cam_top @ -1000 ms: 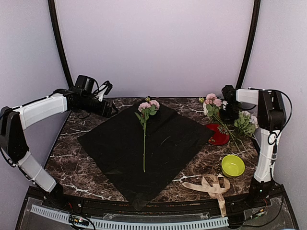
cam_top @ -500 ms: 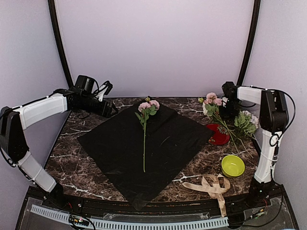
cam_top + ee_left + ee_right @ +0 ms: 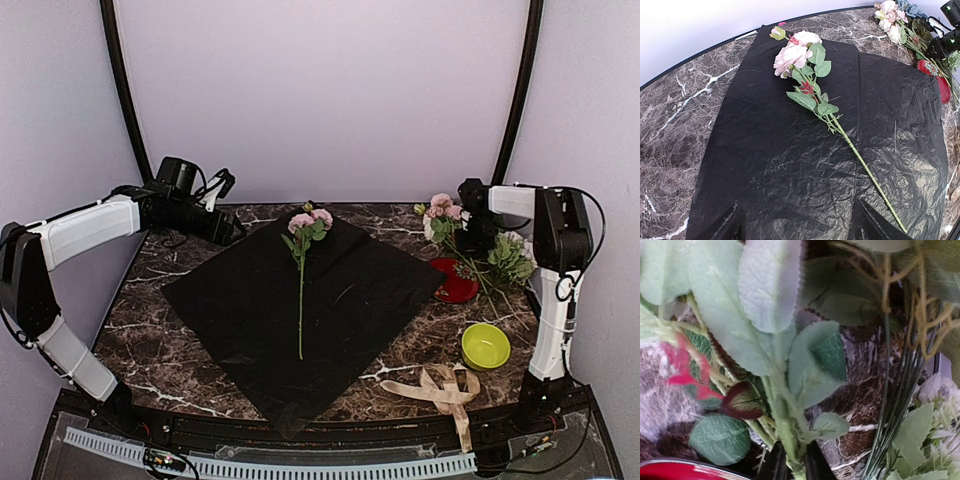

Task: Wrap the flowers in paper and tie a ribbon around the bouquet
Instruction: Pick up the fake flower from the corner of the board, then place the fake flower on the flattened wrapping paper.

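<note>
A: Which step was in hand?
B: Gathering blooms onto the paper [image 3: 340,300], as I judged it. The black sheet lay flat as a diamond across the middle of the overhead frame. One pink rose stem [image 3: 301,290] lay on it, blooms toward the top corner, stalk running down toward the bottom one. The rest of the flowers [image 3: 505,258] sat in a heap at right of centre, beside a red dish [image 3: 455,288]

A: And the hands?
B: The right gripper [image 3: 794,467] was down in that heap. At the bottom of its own view its two dark fingers [image 3: 775,465] were pinched on a green stalk of the flowers, leaves crowding the lens. The left gripper [image 3: 797,227] hung by the upper-left edge of the sheet, jaws spread wide, holding nothing

A: The ribbon?
B: The ribbon [image 3: 440,388] lay in a loose tangle at lower right of the table [image 3: 150,320], just below a green bowl [image 3: 485,345]. No wrapping or tying had begun

A: What did the next move call for?
B: As I read it, lifting the pinched stalk clear of its neighbours, carrying it leftward, and laying it beside the stem on the paper with the heads the same way. Tangled leaves might have dragged other stems along
</note>
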